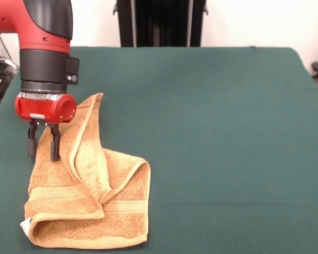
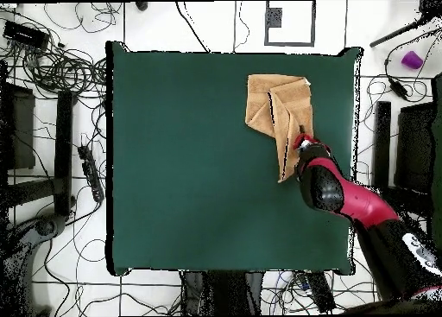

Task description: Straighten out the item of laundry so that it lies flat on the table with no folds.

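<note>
The towel (image 1: 87, 196) lies crumpled on the table (image 1: 212, 132), near the corner that in the front view is the near left one; in the overhead view it sits close to the far edge, toward the right side. It is folded over on itself: a long flap runs up from the bunched body toward the gripper (image 1: 41, 153), and a doubled layer rolls along the towel's near edge, with a small white tag (image 1: 24, 224) peeking out at its left corner. The gripper hangs over the flap's left edge, its two dark fingers wide apart and holding nothing, their tips seemingly at or just above the cloth. To do this step well, the jaws should probably come down on one layer only, at the flap's outer edge or tip, and pinch firmly before moving. A pull away from the bunched body, kept low and slow, would likely unfold the flap without dragging the whole towel. Grabbing both layers risks only shifting the crumple.
</note>
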Robot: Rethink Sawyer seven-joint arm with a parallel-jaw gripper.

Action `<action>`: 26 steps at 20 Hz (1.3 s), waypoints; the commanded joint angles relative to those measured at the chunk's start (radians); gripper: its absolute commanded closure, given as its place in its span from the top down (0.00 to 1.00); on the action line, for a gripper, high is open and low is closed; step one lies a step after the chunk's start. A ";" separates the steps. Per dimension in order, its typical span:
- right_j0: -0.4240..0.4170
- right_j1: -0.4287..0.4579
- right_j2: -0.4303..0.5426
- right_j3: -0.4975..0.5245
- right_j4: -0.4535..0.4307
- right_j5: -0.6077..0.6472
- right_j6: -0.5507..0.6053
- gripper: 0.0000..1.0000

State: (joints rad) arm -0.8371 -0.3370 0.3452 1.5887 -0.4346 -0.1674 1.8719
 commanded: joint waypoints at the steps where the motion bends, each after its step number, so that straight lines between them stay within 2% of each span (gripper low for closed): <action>1: 0.109 0.007 -0.011 0.024 0.007 0.090 0.093 1.00; 13: 0.256 0.001 -0.085 0.042 0.105 0.042 0.176 1.00; 18: 0.231 -0.039 -0.026 0.105 0.076 0.055 0.164 1.00; 26: 0.203 -0.026 0.025 0.067 0.022 0.154 0.062 1.00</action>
State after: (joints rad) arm -0.6632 -0.3968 0.2439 1.5950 -0.3917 -0.1654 1.8719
